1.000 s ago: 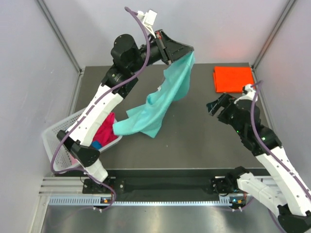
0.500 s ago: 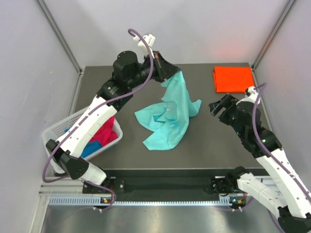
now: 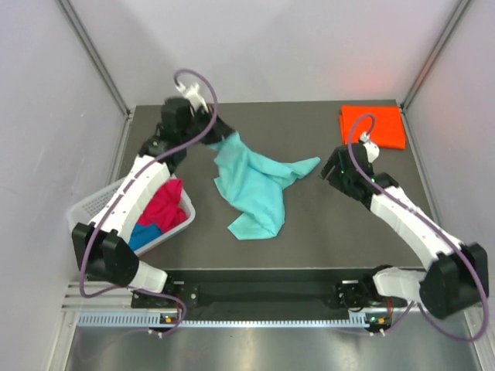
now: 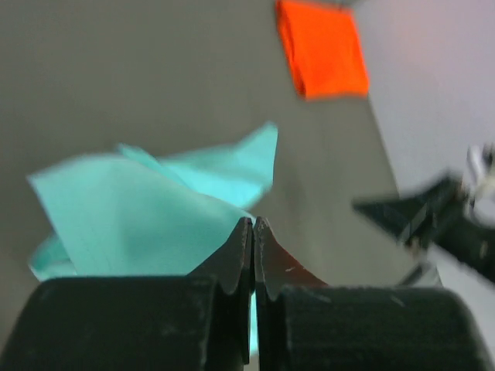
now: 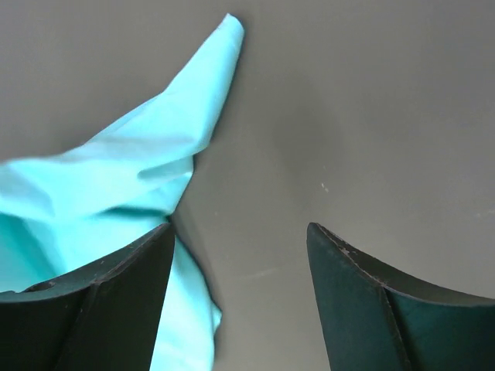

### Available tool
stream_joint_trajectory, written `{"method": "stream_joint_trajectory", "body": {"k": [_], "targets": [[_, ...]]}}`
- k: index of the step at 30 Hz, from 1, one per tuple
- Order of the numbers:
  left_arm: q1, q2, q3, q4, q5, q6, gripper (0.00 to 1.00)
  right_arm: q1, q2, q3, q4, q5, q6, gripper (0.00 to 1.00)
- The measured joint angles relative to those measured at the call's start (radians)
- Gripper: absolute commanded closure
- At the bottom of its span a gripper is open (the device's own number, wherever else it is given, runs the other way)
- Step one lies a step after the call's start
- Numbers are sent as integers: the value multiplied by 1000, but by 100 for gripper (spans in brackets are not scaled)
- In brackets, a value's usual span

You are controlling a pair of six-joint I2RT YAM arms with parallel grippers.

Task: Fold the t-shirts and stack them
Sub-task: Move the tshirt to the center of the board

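Note:
A teal t-shirt (image 3: 255, 184) lies crumpled across the middle of the table, one pointed tip reaching right. My left gripper (image 3: 220, 137) is shut on its back left corner, well above the table. In the left wrist view the jaws (image 4: 254, 226) are pressed together with a sliver of teal cloth (image 4: 139, 220) between them. My right gripper (image 3: 329, 167) stands open just right of the pointed tip. In the right wrist view it (image 5: 240, 239) holds nothing, and its left finger hangs over the teal edge (image 5: 108, 182). A folded orange t-shirt (image 3: 373, 126) lies at the back right corner.
A white lattice basket (image 3: 99, 202) sits at the table's left edge, holding a magenta-red shirt (image 3: 164, 205) and a blue one (image 3: 144, 235). Grey walls enclose the table on three sides. The left wrist view also shows the orange shirt (image 4: 321, 48).
My left gripper came down and back to the left, so the hanging teal shirt now lies on the table. My right gripper moved left toward the shirt's tip and its jaws narrowed a little.

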Motion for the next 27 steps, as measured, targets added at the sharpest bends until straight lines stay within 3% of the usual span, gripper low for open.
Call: {"method": "stream_joint_trajectory", "body": {"k": [4, 8, 14, 19, 22, 23, 24, 27], "targets": [[-71, -84, -301, -29, 86, -39, 100, -13, 224, 116, 24, -18, 8, 31], [-135, -163, -457, -75, 114, -58, 100, -13, 409, 238, 83, -59, -25, 31], [-171, -321, -526, -86, 115, -64, 100, -18, 650, 386, 112, -113, -73, 32], [-171, -329, -534, -82, 98, -63, 100, -18, 796, 472, 93, -127, -82, 37], [-171, -285, -507, -95, 80, -58, 100, -21, 839, 514, 72, -122, -82, 63], [-171, -264, -486, -105, 68, -53, 100, -23, 850, 530, 66, -121, -84, 87], [-169, -239, -451, -125, 55, -46, 100, -27, 860, 552, 58, -122, -91, 99], [-159, -153, -293, -190, 22, -22, 100, -47, 878, 627, 50, -137, -106, 100]]}}
